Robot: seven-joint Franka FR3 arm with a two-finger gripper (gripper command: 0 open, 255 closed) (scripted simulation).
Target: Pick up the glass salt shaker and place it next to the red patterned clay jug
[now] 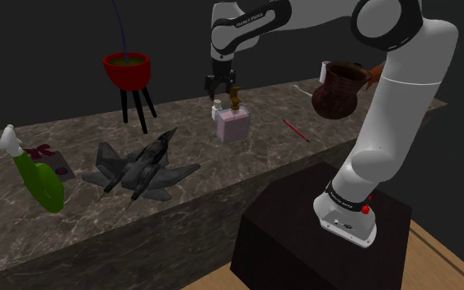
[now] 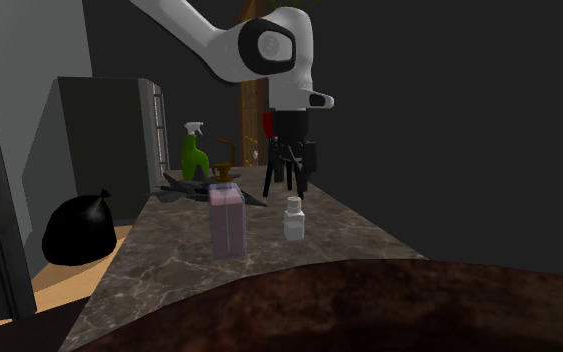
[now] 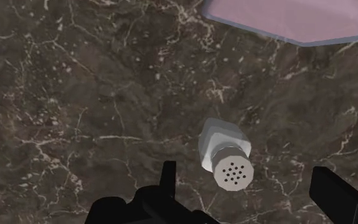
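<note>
**Item 1: tool** [image 1: 216, 85] [image 2: 291, 155] [image 3: 246, 173]. All black, on the white arm [image 1: 395, 107], pointing down at the surface. The two fingers [image 3: 168, 181] stand apart and clasp nothing. It hangs above the surface and touches nothing.

**Item 2: salt shaker** [image 1: 217, 106] [image 2: 293, 219] [image 3: 225, 149]. Small and pale, with a perforated cap. It stands upright on the surface straight below the tool. In the wrist view it sits between the lines of the two fingers, neither of which touches it.

**Item 3: jug** [image 1: 339, 91]. Reddish brown and patterned, with a handle. It stands well apart from the tool, toward the shoulder view's right, at the far end of the surface.

**Item 4: pink bottle** [image 1: 232, 123] [image 2: 227, 222] [image 3: 285, 19]. Square-bodied with a brown pump top. It stands just beside the shaker, a little off from below the tool.

**Item 5: surface** [image 1: 263, 148] [image 2: 169, 270] [image 3: 75, 95]. Dark veined marble, carrying every other item listed here except the tool.

**Item 6: red stick** [image 1: 296, 130]. Thin, lying flat between the tool and the jug.

**Item 7: toy jet** [image 1: 143, 165]. Dark grey, on the opposite side of the tool from the jug.

**Item 8: green spray bottle** [image 1: 40, 177] [image 2: 195, 155]. White trigger head, beyond the jet and farthest from the tool.

**Item 9: red planter** [image 1: 128, 70]. On black legs, toward the shoulder view's left of the tool.
</note>
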